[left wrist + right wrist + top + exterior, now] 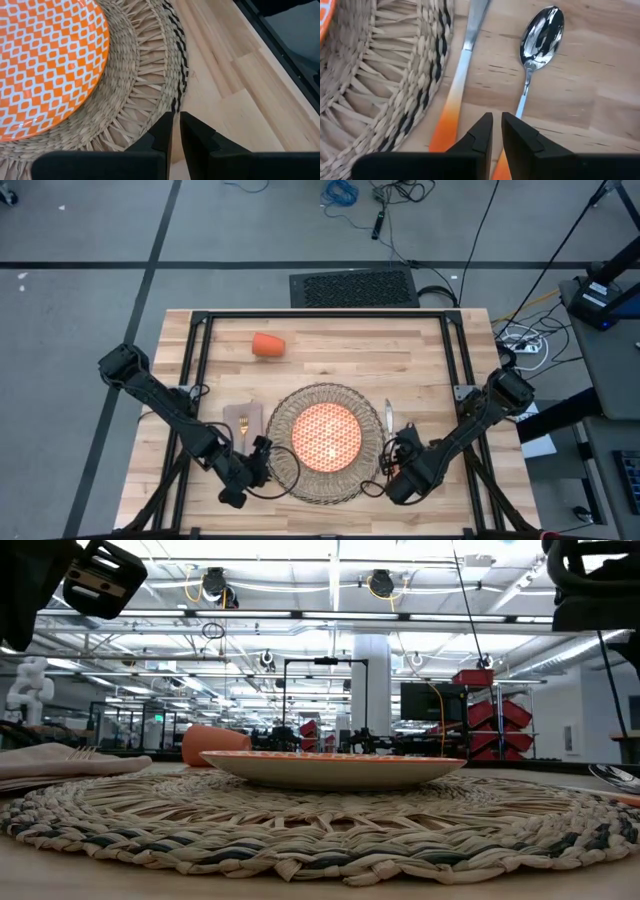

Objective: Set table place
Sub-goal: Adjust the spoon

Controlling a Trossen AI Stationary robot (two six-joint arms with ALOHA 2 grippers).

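Observation:
The round woven placemat (pixel 322 480) lies on the table (pixel 420 345) with the orange-patterned plate (pixel 327 435) on its middle. The orange cup (pixel 268 345) lies on its side at the far left. The fork (pixel 243 423) lies on the beige napkin (pixel 233 416), left of the mat. The orange-handled knife (pixel 457 85) and spoon (pixel 540 40) lie side by side, right of the mat. My left gripper (pixel 175 125) is shut and empty over the mat's near-left rim. My right gripper (pixel 496 125) is shut and empty above the knife and spoon handles.
The black metal frame (pixel 320 314) runs along the table's far edge and down both sides past the arms. Bare wood shows between the cup and the mat. In the low view the cup (pixel 215 745) shows behind the plate (pixel 330 768).

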